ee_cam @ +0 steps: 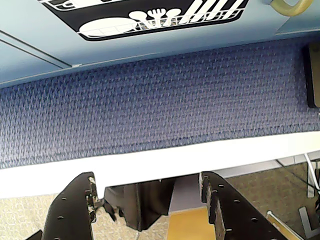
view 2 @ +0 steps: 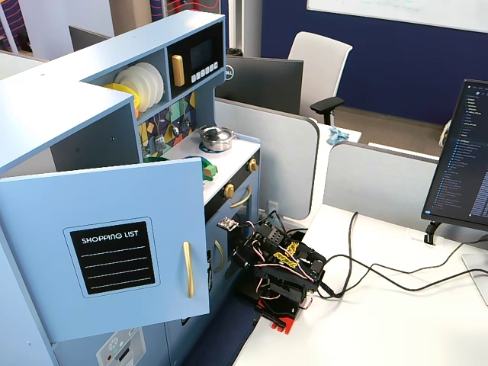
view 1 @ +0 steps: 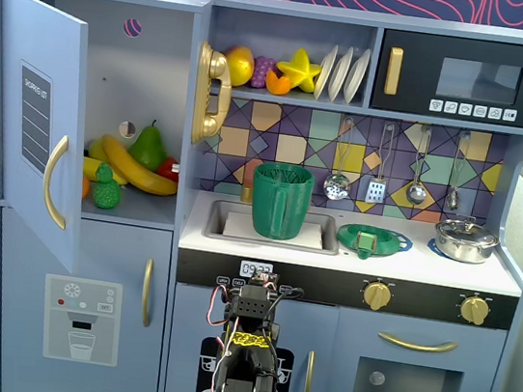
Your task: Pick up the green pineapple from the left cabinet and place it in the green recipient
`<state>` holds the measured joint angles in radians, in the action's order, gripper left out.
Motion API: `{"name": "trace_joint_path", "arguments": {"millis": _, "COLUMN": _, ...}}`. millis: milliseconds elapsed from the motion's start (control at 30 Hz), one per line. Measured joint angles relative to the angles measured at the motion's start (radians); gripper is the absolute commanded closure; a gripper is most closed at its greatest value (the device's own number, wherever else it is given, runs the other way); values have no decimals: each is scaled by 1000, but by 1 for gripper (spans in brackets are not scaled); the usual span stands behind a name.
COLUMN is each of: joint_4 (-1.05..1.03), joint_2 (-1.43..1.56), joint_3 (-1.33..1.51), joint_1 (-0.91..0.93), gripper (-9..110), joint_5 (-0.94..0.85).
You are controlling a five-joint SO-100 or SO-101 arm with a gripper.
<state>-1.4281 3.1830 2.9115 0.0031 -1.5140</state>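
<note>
The green pineapple (view 1: 106, 190) lies at the front of the shelf in the left cabinet (view 1: 144, 92), beside bananas and below a smooth green pear (view 1: 149, 146). The cabinet door (view 1: 39, 116) with its shopping-list panel stands swung open; it also shows in a fixed view (view 2: 114, 255). The green recipient (view 1: 280, 201), a tall ribbed jug, stands in the sink. My arm (view 1: 249, 350) is folded low in front of the kitchen, far below both. In the wrist view my gripper (ee_cam: 147, 185) is open and empty, over the white table edge.
A flat green dish (view 1: 374, 239) and a metal pot (view 1: 465, 239) sit on the counter right of the sink. Utensils hang above them. A blue mat (ee_cam: 160, 100) lies at the kitchen's base. Cables (view 2: 366, 263) trail across the white table behind the arm.
</note>
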Motion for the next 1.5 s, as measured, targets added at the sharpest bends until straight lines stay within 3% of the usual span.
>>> {"name": "trace_joint_path", "arguments": {"millis": 467, "joint_4": 0, "joint_2": 0, "joint_3": 0, "joint_1": 40, "gripper": 101, "joint_5": 3}}
{"name": "trace_joint_path", "arguments": {"millis": 667, "joint_4": 54, "joint_2": -58, "joint_3": -31, "joint_1": -83, "gripper": 101, "joint_5": 60}}
{"name": "trace_joint_path", "arguments": {"millis": 767, "joint_4": 161, "joint_2": -176, "joint_3": -207, "joint_1": -238, "gripper": 101, "joint_5": 54}}
{"name": "trace_joint_path", "arguments": {"millis": 900, "joint_4": 330, "joint_2": -328, "joint_3": -505, "joint_1": -456, "gripper": 101, "joint_5": -86}}
{"name": "trace_joint_path", "arguments": {"millis": 1000, "joint_4": 471, "joint_2": -373, "joint_3": -621, "joint_1": -583, "gripper": 93, "joint_5": -167}}
{"name": "trace_joint_path", "arguments": {"millis": 1067, "joint_4": 571, "joint_2": -413, "joint_3": -655, "joint_1": -634, "gripper": 77, "joint_5": -176}}
{"name": "trace_joint_path", "arguments": {"millis": 1133, "joint_4": 676, "joint_2": -472, "joint_3": -673, "joint_1": -672, "gripper": 70, "joint_5": -146}}
{"name": "trace_joint_path", "arguments": {"millis": 1300, "joint_4": 877, "joint_2": -592, "joint_3": -719, "joint_1": -750, "gripper": 67, "joint_5": -35}}
{"name": "trace_joint_path", "arguments": {"millis": 1500, "joint_4": 1108, "joint_2": -785, "joint_3": -741, "joint_1": -770, "gripper": 67, "joint_5": -23}}
